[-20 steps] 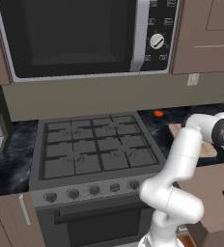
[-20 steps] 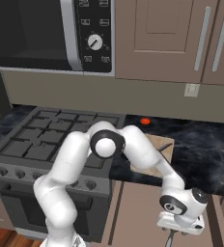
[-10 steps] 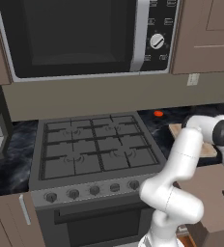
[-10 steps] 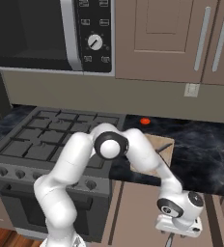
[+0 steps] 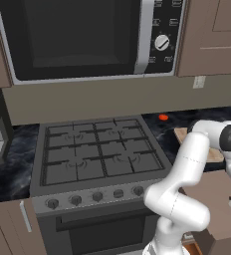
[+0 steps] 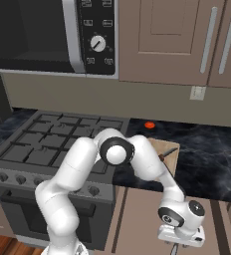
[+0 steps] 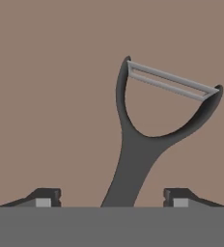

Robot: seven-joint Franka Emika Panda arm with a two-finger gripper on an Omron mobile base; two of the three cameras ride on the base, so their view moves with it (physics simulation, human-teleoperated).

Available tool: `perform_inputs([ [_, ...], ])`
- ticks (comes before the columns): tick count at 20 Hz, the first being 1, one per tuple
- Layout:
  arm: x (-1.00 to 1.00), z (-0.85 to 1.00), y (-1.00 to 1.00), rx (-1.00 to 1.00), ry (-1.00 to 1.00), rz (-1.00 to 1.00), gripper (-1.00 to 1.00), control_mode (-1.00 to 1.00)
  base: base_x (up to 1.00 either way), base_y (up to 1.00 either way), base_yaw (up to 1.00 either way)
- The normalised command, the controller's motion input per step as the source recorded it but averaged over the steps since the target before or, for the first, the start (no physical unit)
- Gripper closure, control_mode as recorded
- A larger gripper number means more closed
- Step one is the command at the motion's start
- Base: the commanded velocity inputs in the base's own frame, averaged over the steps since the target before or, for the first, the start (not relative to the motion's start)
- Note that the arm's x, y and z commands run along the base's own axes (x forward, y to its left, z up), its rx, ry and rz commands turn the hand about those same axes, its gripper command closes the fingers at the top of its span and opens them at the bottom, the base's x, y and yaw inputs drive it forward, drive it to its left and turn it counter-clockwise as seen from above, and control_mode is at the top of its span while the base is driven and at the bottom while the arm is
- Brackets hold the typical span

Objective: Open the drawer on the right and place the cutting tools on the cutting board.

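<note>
1. The cutting tools: one of them, a dark grey peeler with a Y-shaped head and a thin metal blade across it, lies flat on the plain brown floor of the drawer. The hand view looks straight down on it, and its handle runs down between the two fingertips.
2. The gripper is open. Its tips stand wide on both sides of the handle and hold nothing.
3. Handling, as I judge it: the peeler looks light, stiff and thin. Because it lies flat, the fingers must come very low to catch it. The narrow handle is the best place to hold; the forked head is wide, and the blade strip looks thin and may slip.
4. The right base view shows what the hand view cannot: the drawer is pulled out below the counter, the hand hangs low over it, and the cutting board lies on the dark counter just beside the stove. On the board there is a small thing with a dark handle, probably the knife, but it is too small to be sure.
5. The left base view gives the board partly behind the arm, and a small red thing on the counter behind it.
</note>
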Motion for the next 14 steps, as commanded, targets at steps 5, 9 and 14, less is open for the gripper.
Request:
perform_inputs([
  [5,0.00,0.00,0.00,0.00,0.00,0.00,1.00,-1.00,0.00,0.00,0.00],
  [9,0.00,0.00,0.00,0.00,0.00,0.00,1.00,-1.00,0.00,0.00,0.00],
  [14,0.00,0.00,0.00,0.00,0.00,0.00,1.00,-1.00,0.00,0.00,0.00],
])
